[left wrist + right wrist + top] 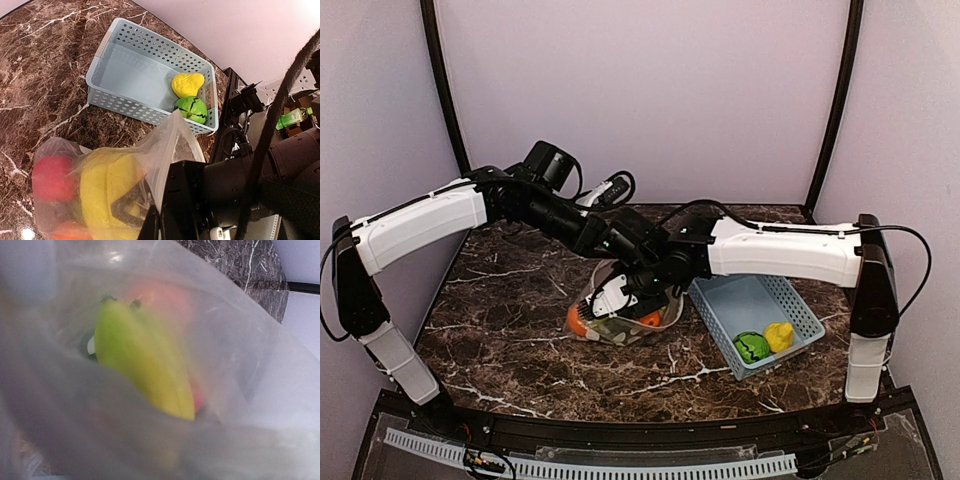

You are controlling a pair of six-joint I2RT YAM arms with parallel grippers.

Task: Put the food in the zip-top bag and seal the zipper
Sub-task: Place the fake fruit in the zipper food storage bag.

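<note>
The zip-top bag (620, 318) lies mid-table with both arms meeting over it. My left gripper (161, 209) is shut on its raised rim, where the zipper (173, 142) runs down into the fingers. Food shows through the film: yellow bananas (107, 190), a red ball (50, 177) and an orange ball (578, 322). My right gripper (628, 294) is at the bag's mouth. The right wrist view is covered by bag film, with the bananas (145, 365) and a reddish ball (165, 300) behind it; its fingers are hidden.
A light-blue slotted basket (760, 300) stands right of the bag, holding a green round piece (752, 347) and a yellow piece (779, 336). The marble table's right edge and the right arm's base lie just beyond it.
</note>
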